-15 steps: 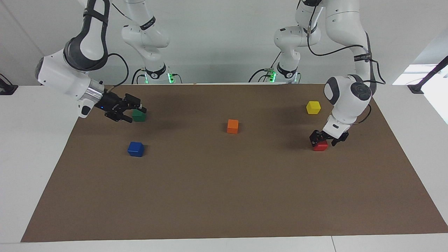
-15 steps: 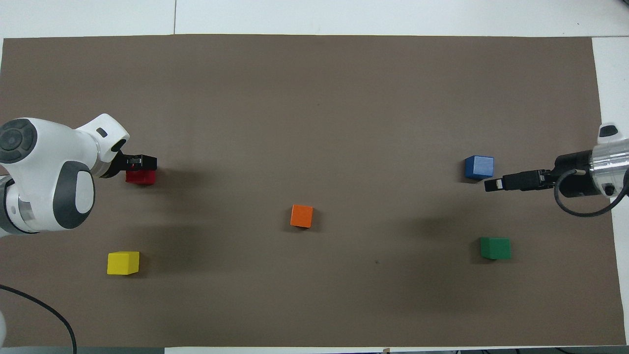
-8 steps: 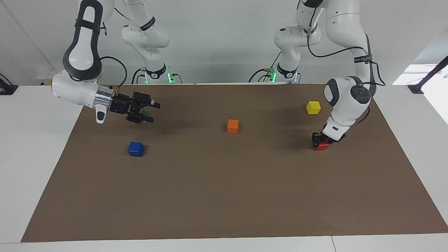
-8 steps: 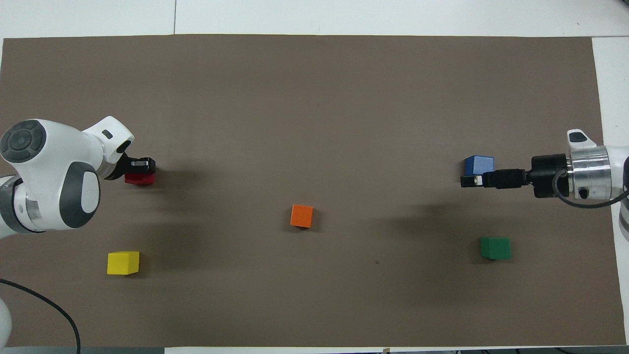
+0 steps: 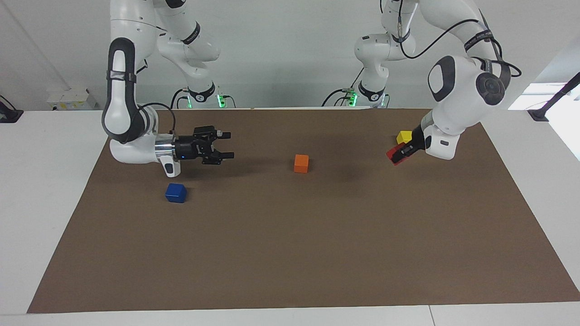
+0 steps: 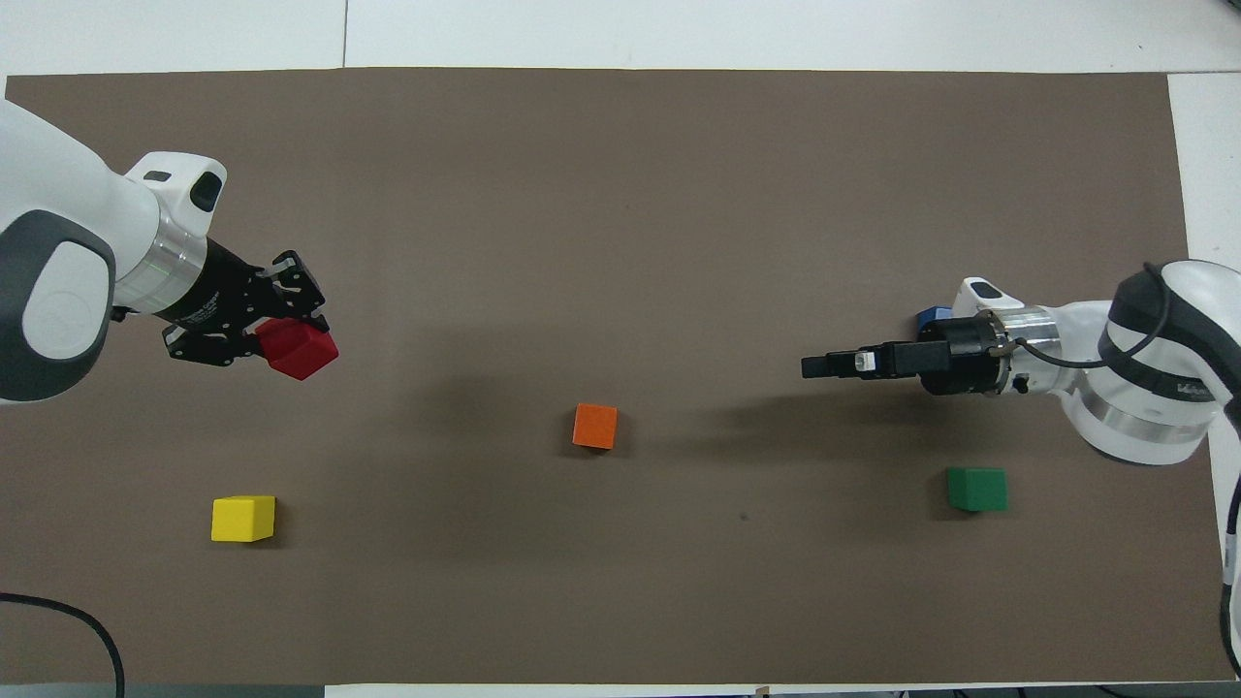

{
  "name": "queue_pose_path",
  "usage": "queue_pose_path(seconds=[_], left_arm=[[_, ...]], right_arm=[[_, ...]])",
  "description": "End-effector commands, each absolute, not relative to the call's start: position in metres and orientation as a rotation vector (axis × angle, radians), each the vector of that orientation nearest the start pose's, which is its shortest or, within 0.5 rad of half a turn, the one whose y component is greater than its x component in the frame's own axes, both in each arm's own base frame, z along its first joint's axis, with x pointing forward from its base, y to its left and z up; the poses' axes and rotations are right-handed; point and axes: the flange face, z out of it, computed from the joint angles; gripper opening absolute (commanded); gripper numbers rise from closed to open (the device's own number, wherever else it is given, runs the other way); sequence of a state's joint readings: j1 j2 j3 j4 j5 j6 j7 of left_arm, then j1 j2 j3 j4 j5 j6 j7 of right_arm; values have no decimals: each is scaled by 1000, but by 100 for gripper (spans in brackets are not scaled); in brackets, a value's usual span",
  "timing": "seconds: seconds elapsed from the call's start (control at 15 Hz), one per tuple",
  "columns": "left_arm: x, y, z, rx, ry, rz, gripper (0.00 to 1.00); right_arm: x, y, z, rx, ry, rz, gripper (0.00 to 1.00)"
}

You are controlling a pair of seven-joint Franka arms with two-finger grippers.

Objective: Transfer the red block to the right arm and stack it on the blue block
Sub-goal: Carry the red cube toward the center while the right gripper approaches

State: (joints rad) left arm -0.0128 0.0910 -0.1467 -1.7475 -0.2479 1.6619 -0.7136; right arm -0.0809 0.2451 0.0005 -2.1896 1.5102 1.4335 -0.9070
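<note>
Red block (image 5: 395, 154) hangs clamped in left gripper (image 5: 401, 155) above mat (image 5: 290, 253).

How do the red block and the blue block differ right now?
The red block is off the mat, tilted and pinched in the left gripper; the blue block sits flat on the mat, untouched. The red block is at the left arm's end, the blue at the right arm's. Both are same-size cubes.

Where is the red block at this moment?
The red block is off the mat, held in the left tool at the left arm's end, above the spot beside the yellow block.
</note>
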Motion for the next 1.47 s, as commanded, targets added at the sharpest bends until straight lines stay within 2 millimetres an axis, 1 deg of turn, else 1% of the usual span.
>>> queue_pose_path(seconds=[0.0, 0.07, 0.13, 0.2, 0.27, 0.33, 0.47, 0.53, 0.6, 0.73, 0.8, 0.87, 0.93, 1.0, 1.07, 1.13, 1.27, 1.33, 1.4], left_arm=[[529, -141, 548, -3067, -1346, 580, 0], [524, -153, 557, -3032, -1474, 641, 0], [518, -174, 563, -2979, -1601, 721, 0], [511, -194, 568, -2903, -1703, 764, 0], [504, -210, 570, -2851, -1756, 783, 0], [501, -222, 571, -2825, -1814, 808, 0], [503, -234, 572, -2722, -2057, 960, 0], [503, -243, 573, -2681, -2155, 1007, 0], [498, -257, 571, -2659, -2198, 1038, 0], [488, -276, 571, -2635, -2282, 1080, 0], [479, -286, 570, -2613, -2330, 1089, 0], [474, -292, 570, -2573, -2397, 1092, 0], [469, -303, 569, -2526, -2465, 1096, 0], [465, -313, 571, -2487, -2517, 1096, 0], [463, -318, 573, -2461, -2548, 1099, 0], [458, -325, 574, -2468, -2541, 1102, 0], [454, -332, 577, -2489, -2542, 1095, 0], [450, -335, 575, -2495, -2542, 1088, 0], [448, -334, 570, -2486, -2558, 1072, 0]], right_arm=[[523, 104, 337, -1361, -71, 3, 100], [523, 112, 340, -1317, -57, -1, 100], [524, 123, 340, -1265, -50, 4, 100], [523, 132, 336, -1220, -39, 14, 100], [523, 141, 337, -1166, -38, 19, 100], [522, 150, 334, -1117, -28, 28, 100], [518, 166, 336, -1040, -25, 34, 100], [517, 171, 338, -1016, -21, 34, 100], [515, 180, 336, -969, -14, 41, 100], [513, 196, 332, -895, 2, 45, 100], [511, 204, 333, -868, 5, 46, 100], [509, 218, 337, -840, 8, 50, 100], [508, 225, 331, -830, 23, 54, 100], [508, 231, 320, -828, 34, 68, 100], [508, 232, 315, -815, 36, 79, 100], [508, 234, 310, -803, 41, 81, 100], [509, 236, 311, -796, 36, 83, 100], [510, 238, 313, -795, 34, 81, 100], [511, 244, 317, -775, 37, 74, 100]])
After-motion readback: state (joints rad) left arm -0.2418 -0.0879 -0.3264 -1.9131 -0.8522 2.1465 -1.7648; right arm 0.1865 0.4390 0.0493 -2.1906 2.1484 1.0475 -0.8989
